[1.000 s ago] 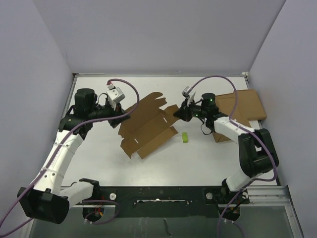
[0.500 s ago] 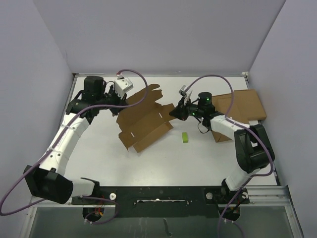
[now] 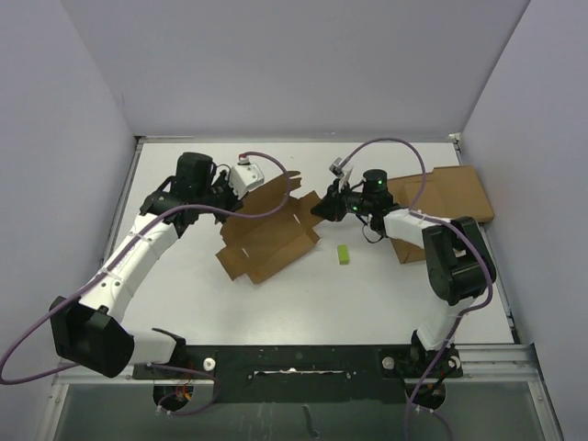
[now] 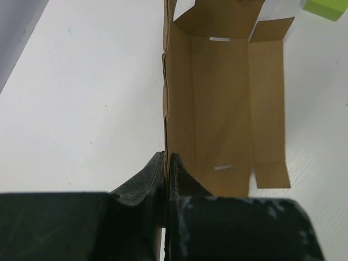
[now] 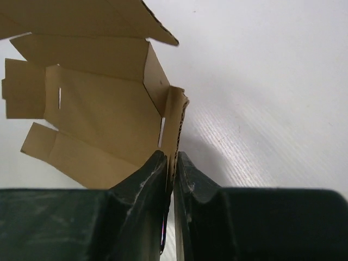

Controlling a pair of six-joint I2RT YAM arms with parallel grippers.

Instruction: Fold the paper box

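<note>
The paper box (image 3: pixel 273 231) is a brown die-cut cardboard sheet, partly folded, in the middle of the table. My left gripper (image 3: pixel 236 206) holds its left side wall, which stands upright. In the left wrist view the paper box (image 4: pixel 220 103) stretches away from my left gripper (image 4: pixel 166 159), whose jaws are pinched on the wall's edge. My right gripper (image 3: pixel 320 209) is at the sheet's right end. In the right wrist view a narrow raised flap of the paper box (image 5: pixel 98 114) sits between the tips of my right gripper (image 5: pixel 173 158).
A small green block (image 3: pixel 343 254) lies on the table just right of the sheet, also seen as the green block (image 4: pixel 325 8). A larger flat cardboard slab (image 3: pixel 452 195) lies at the right, under my right arm. White table surface surrounds the sheet.
My left arm has moved down, holding the sheet's left side upright. The sheet is still open. My right gripper has shifted slightly left with its flap.
</note>
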